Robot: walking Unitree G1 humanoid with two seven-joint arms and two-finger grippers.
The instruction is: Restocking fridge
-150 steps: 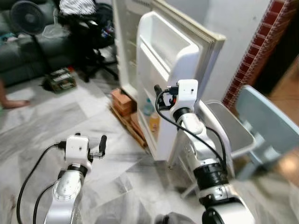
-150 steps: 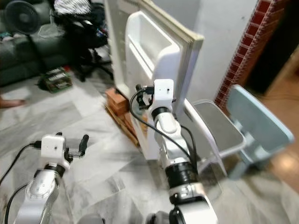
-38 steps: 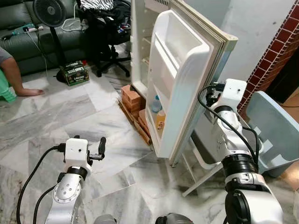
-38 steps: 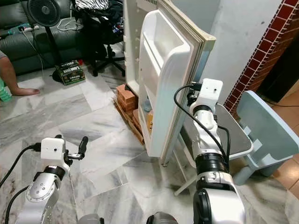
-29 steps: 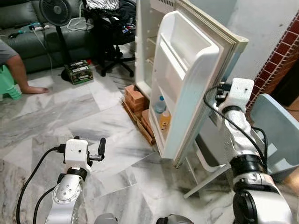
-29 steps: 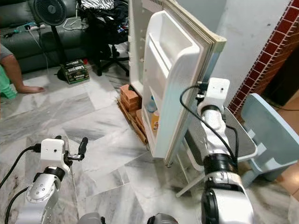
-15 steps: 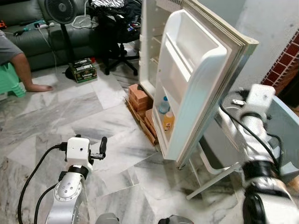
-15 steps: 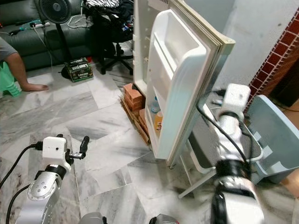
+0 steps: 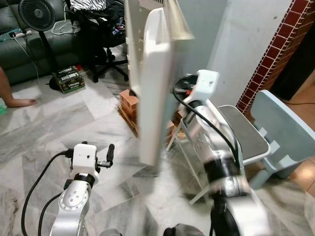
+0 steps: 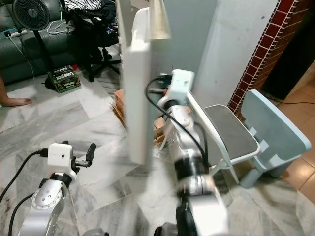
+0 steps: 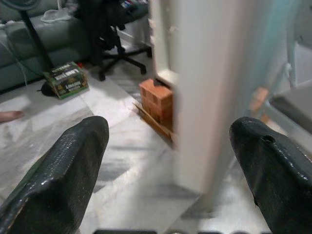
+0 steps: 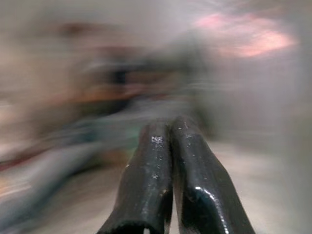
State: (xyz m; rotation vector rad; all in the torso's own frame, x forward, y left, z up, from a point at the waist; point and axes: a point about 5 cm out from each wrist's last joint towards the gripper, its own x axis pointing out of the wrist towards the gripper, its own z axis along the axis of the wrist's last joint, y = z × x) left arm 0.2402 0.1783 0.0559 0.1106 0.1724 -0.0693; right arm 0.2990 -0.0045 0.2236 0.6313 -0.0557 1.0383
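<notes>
White slab fridge door [image 9: 151, 83] edge-on, right gripper [image 12: 170, 141] pinched, perhaps behind it

One fridge door [image 9: 152, 83], one standing fan [image 9: 35, 12], one office chair [image 9: 98, 39], two pale chairs [image 9: 246, 137] [image 9: 283, 132], several stacked bricks [image 11: 157, 100].

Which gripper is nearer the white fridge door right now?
Right. The right gripper, fingers shut, is raised just behind the white fridge door, on its outer side. The left gripper is held low over the marble floor, open, short of the door's bottom edge.
</notes>
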